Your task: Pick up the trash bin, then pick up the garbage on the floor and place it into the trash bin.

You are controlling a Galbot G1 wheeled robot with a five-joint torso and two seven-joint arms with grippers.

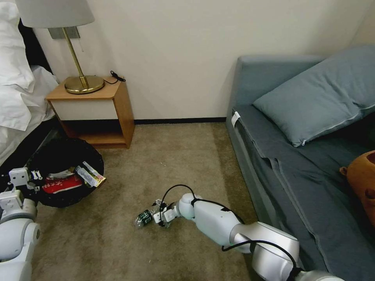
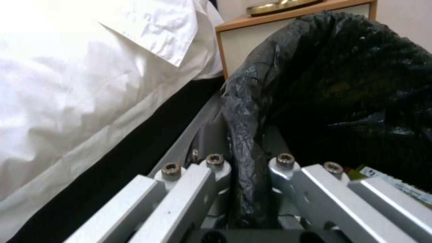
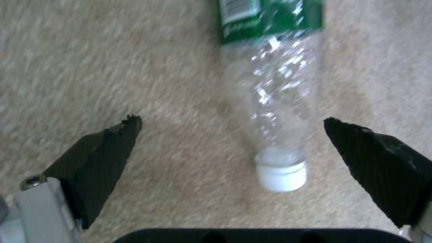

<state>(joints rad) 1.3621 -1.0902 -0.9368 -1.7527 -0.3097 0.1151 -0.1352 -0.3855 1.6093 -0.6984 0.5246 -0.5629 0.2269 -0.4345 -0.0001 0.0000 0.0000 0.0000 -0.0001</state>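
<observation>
Right tool spread over bottle; left tool clamps trash bin

Beige carpet meets a cream wall; a wooden nightstand holds a brass lamp, opposite a grey-blue sofa.

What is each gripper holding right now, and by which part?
The left gripper is shut on the trash bin, pinching its bag-lined rim. The right gripper holds nothing: its fingers are open either side of the clear plastic bottle lying on the carpet.
</observation>
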